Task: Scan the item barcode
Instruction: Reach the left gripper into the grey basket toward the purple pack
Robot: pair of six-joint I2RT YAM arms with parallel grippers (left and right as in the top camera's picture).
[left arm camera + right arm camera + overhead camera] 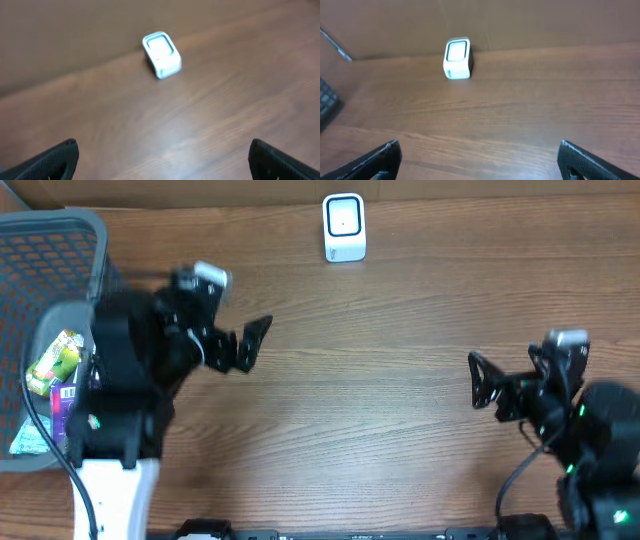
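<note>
I have two arms over a brown table [380, 390] whose wood grain runs left to right, and most of it is bare. A plain brown wall [530, 20] rises behind its far edge, like cardboard in colour.

My left claw [250, 346] hangs above the table just right of the basket, jaws spread wide and holding nothing. My right claw [479, 383] hangs over the right side, also released and empty, its tips pointing toward the middle. The two are well apart, with open wood between them.

The small white scanner [344, 227] stands upright at the far edge of the table, near the wall and about midway between my arms. Both wrist cameras see it ahead, with its pale window facing up and toward me.

The grey mesh basket [100, 240] sits at the left end, partly under my left arm. Inside it lie a green packet [55, 358] and a purple pack [62, 402]. Their labels are too small to read, and I cannot make out a barcode on either.
</note>
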